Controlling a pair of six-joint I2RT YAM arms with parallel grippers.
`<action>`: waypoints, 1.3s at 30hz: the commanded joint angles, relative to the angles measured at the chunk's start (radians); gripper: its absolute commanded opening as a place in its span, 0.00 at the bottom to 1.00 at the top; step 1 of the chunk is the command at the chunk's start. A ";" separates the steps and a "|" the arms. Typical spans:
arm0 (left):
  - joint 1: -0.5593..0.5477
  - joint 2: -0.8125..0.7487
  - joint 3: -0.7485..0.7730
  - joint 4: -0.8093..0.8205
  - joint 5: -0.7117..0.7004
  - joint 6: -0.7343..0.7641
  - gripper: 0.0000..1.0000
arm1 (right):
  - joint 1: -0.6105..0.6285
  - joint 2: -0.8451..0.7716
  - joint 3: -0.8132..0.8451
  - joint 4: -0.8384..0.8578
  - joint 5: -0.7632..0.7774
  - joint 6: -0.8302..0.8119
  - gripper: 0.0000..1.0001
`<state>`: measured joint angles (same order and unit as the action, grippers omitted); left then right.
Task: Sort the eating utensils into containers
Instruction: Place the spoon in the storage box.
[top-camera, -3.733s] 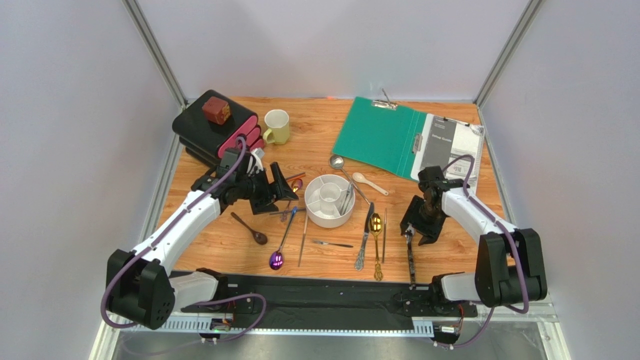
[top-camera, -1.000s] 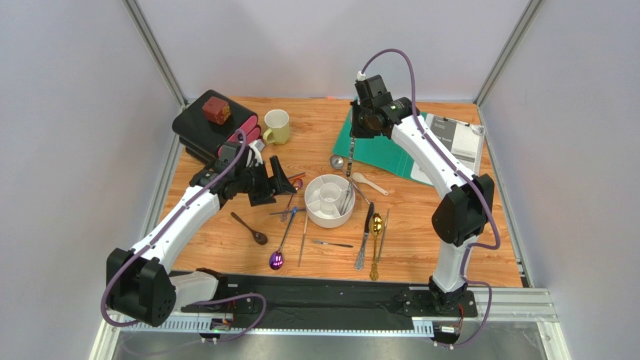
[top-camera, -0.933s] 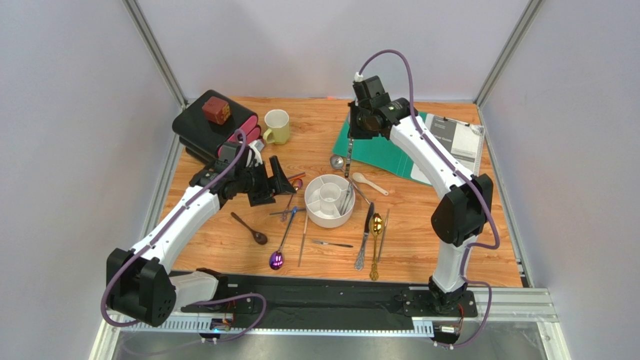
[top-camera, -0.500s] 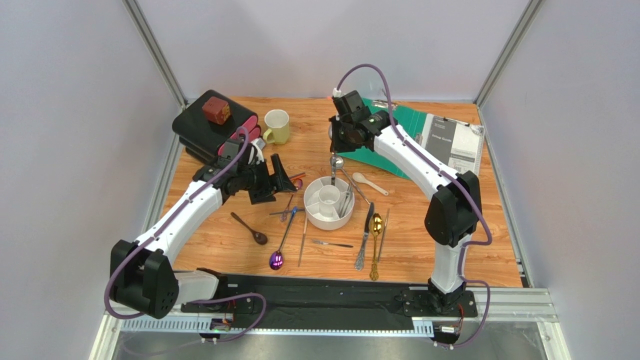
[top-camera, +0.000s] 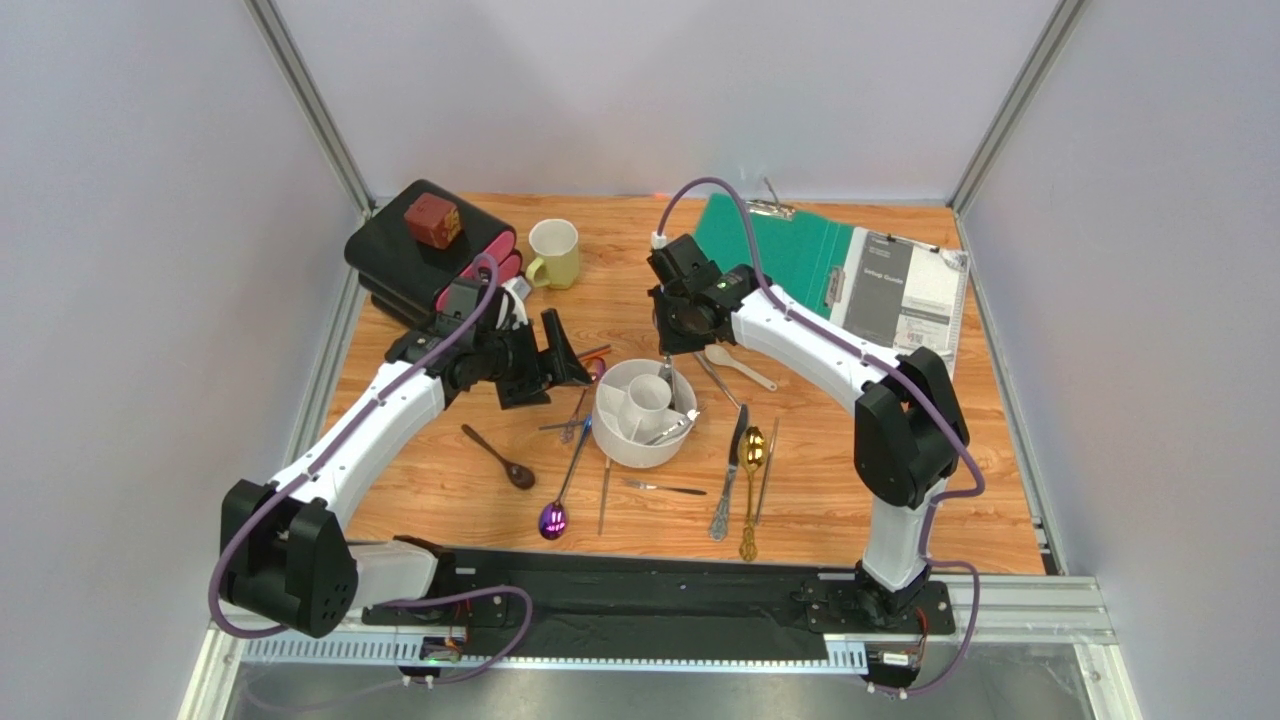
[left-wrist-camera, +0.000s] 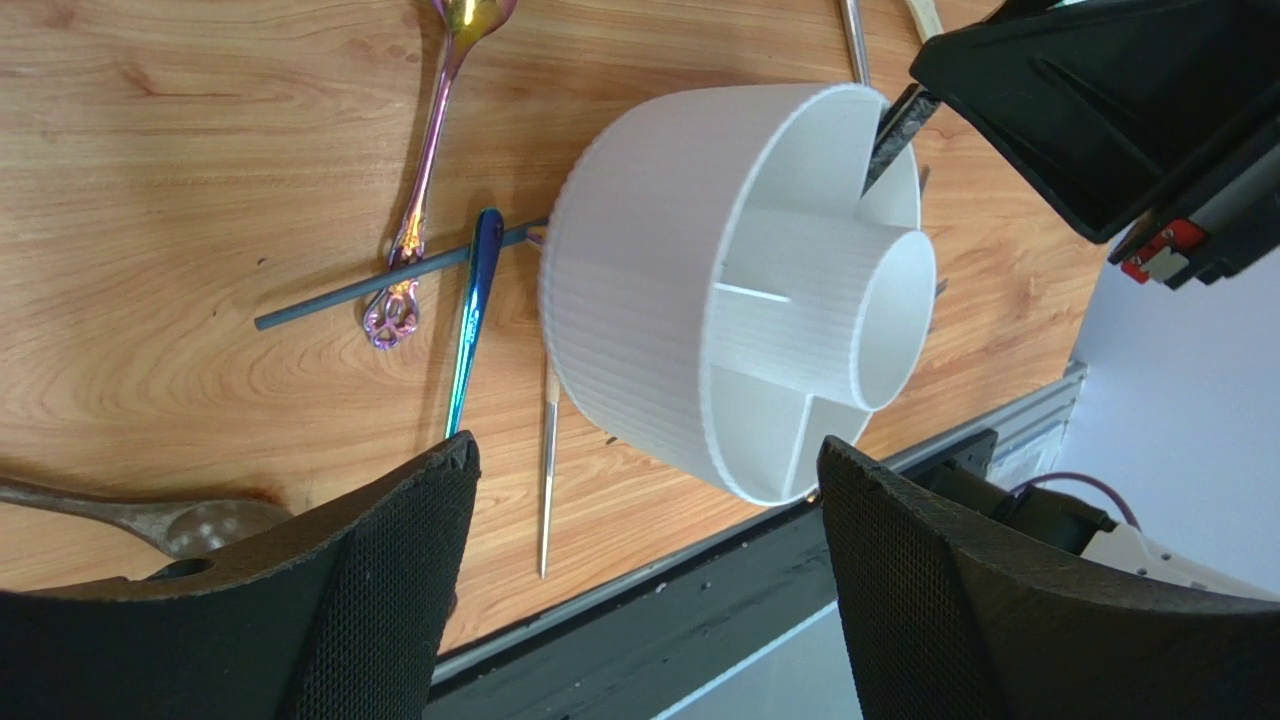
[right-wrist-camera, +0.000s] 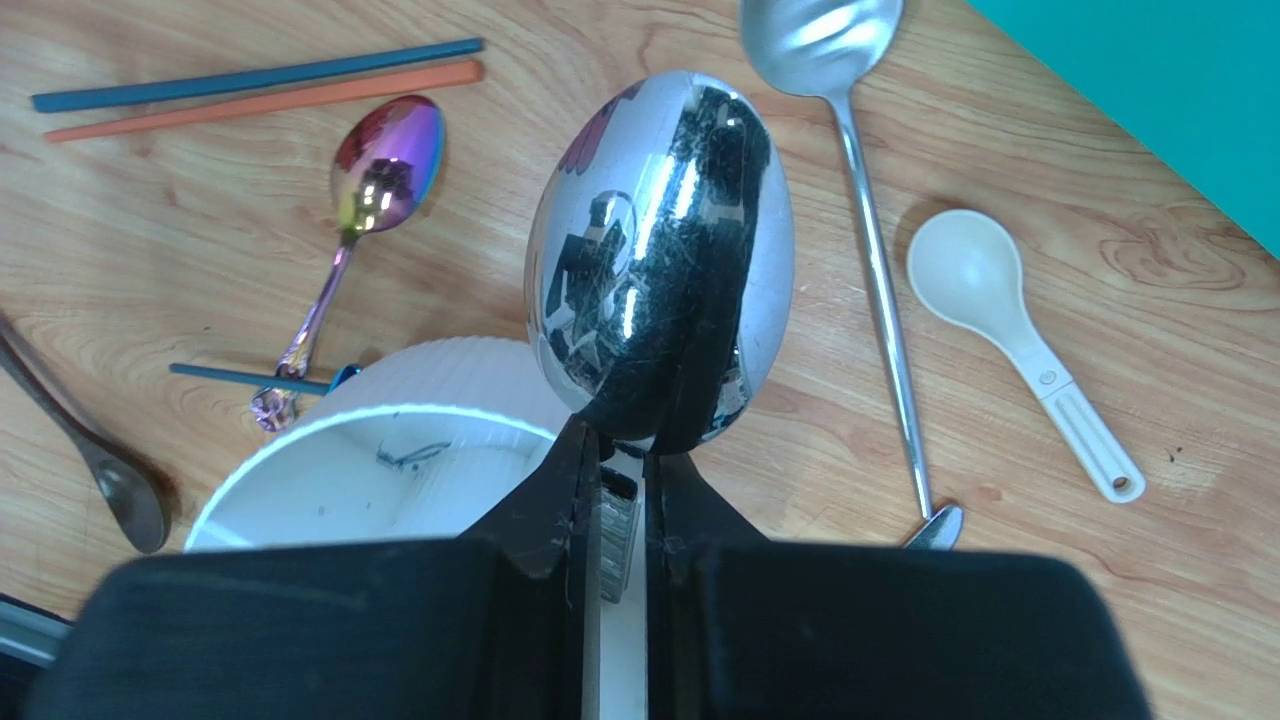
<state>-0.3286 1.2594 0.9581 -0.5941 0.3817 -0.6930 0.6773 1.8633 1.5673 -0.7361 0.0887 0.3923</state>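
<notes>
Now the right gripper (right-wrist-camera: 624, 468) is coming down to the white holder (top-camera: 618, 429), pinching the silver spoon (right-wrist-camera: 661, 255), probably stiff and slippery, by its thin handle; the left gripper (left-wrist-camera: 643, 465) is hanging wide open.

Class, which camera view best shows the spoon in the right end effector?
Right wrist view: the silver spoon fills the centre, pinched by the right end effector. The top view shows a tiny sliver; the left wrist view only a dark edge.
</notes>
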 joint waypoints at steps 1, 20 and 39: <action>0.010 -0.028 0.025 -0.004 -0.001 0.035 0.88 | 0.030 -0.065 -0.007 0.037 0.071 -0.001 0.00; 0.005 0.210 0.044 0.013 0.160 0.053 0.88 | 0.077 -0.171 -0.044 -0.003 0.109 0.060 0.26; -0.105 0.382 0.148 0.016 0.092 0.078 0.85 | 0.090 -0.303 -0.064 -0.046 0.213 0.071 0.33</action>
<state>-0.4004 1.6211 1.0191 -0.5892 0.5060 -0.6392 0.7654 1.6600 1.4929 -0.7727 0.2226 0.4515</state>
